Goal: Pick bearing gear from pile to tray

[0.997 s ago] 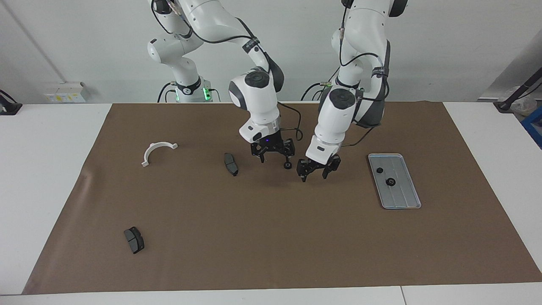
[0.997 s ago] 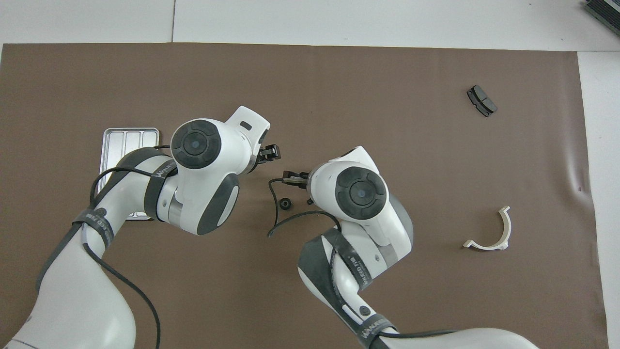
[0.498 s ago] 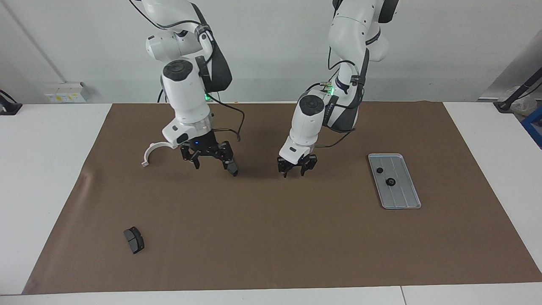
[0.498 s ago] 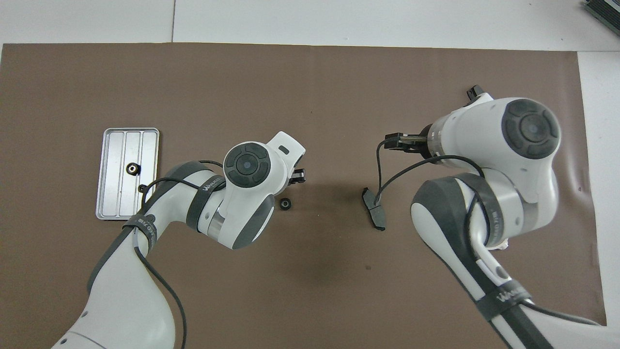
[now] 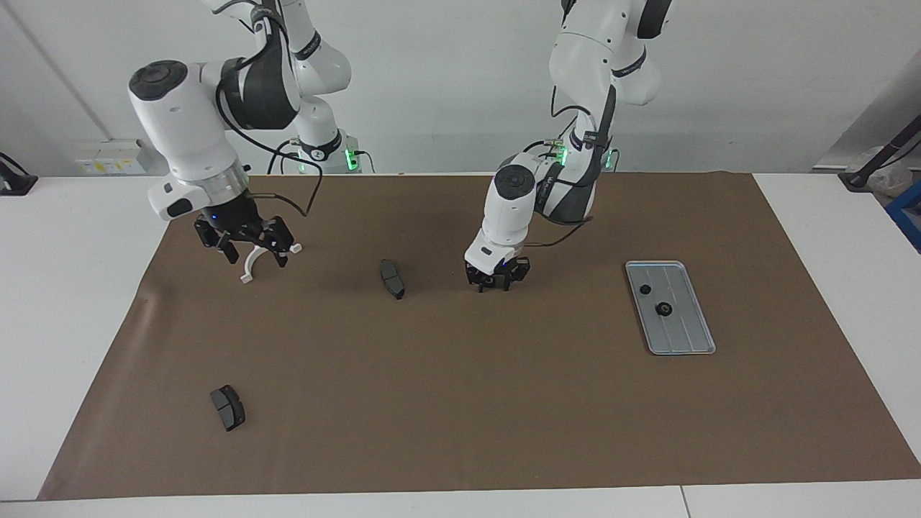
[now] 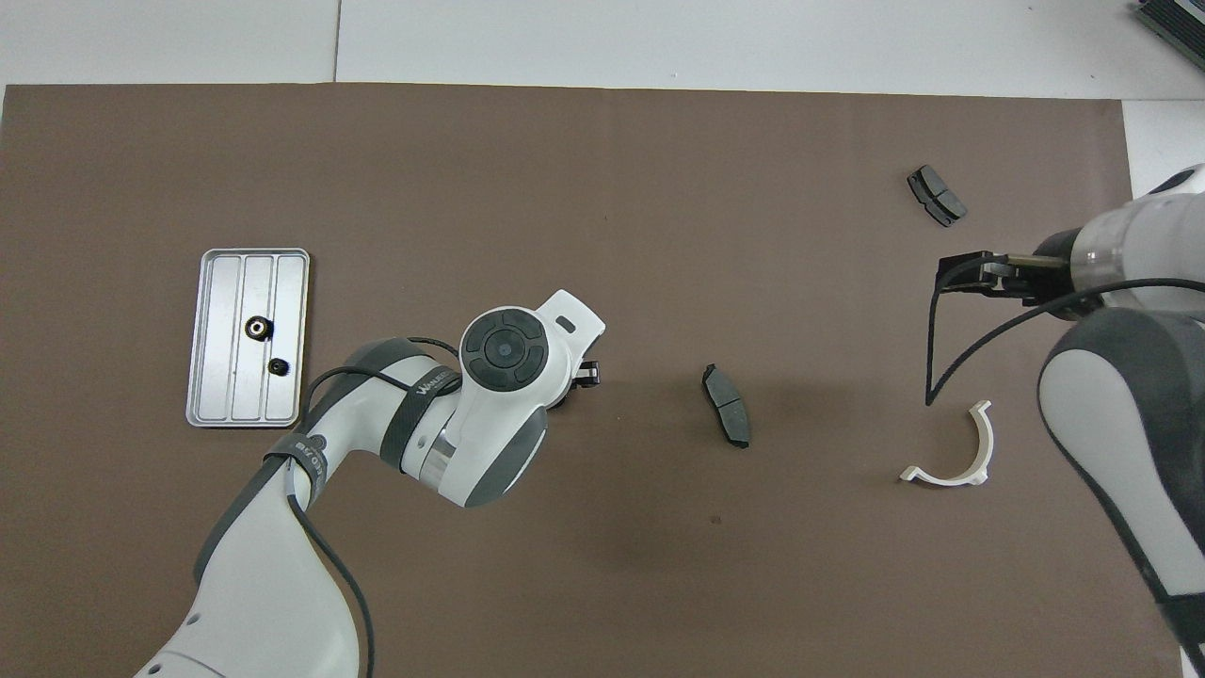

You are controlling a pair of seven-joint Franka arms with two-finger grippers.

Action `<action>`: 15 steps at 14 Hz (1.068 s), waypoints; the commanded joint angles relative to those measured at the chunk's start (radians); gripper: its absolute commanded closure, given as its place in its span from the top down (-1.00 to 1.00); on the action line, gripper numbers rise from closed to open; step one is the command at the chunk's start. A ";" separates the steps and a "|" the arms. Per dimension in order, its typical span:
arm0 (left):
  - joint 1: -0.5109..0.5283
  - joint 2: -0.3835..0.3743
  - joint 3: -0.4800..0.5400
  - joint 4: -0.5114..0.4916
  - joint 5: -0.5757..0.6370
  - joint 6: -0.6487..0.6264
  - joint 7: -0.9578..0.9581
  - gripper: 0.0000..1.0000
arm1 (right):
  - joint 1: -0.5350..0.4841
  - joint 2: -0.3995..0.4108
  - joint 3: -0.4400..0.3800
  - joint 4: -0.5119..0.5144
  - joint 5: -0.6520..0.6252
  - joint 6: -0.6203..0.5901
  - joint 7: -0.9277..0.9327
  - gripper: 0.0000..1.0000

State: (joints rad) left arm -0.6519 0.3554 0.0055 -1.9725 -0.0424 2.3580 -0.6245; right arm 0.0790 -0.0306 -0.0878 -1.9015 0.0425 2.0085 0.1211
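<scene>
The left gripper (image 5: pixel 495 283) is down at the brown mat (image 5: pixel 460 403) near the middle of the table, its fingers still partly open; whether they stand around a small black piece cannot be told, since the wrist hides that spot from above. The right gripper (image 5: pixel 248 246), jaws spread wide and empty, hangs between the white half-ring (image 6: pixel 951 452) and the far pad toward the right arm's end. A dark grey pad (image 5: pixel 392 278) lies between the two grippers, and a second pad (image 5: pixel 227 407) lies farther from the robots. The silver tray (image 5: pixel 691 338) sits toward the left arm's end with two black round pieces (image 5: pixel 663 309) in it. The mat covers a white table (image 5: pixel 827 460), with a pale wall (image 5: pixel 755 86) at the robots' backs.
</scene>
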 commanded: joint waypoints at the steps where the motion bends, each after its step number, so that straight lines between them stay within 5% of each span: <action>1: -0.029 -0.033 0.016 -0.034 -0.001 -0.035 -0.009 0.15 | -0.044 -0.035 0.016 0.094 -0.013 -0.144 -0.060 1.00; 3: -0.035 -0.035 0.016 -0.034 -0.001 -0.040 -0.021 0.09 | -0.051 -0.023 0.011 0.197 -0.023 -0.281 -0.061 1.00; 6: -0.040 -0.036 0.014 -0.035 -0.001 -0.040 -0.026 -0.08 | -0.054 -0.084 0.008 0.208 -0.058 -0.407 -0.112 1.00; 11: -0.040 -0.036 0.014 -0.032 -0.002 -0.042 -0.024 -0.85 | -0.048 -0.101 0.011 0.185 -0.056 -0.407 -0.072 1.00; 15: 0.007 -0.030 0.046 0.050 -0.002 -0.110 -0.017 -0.96 | -0.054 -0.083 0.010 0.228 -0.026 -0.430 -0.070 1.00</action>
State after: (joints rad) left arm -0.6711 0.3423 0.0241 -1.9644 -0.0428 2.3115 -0.6411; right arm 0.0378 -0.1208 -0.0857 -1.6974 -0.0001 1.6039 0.0405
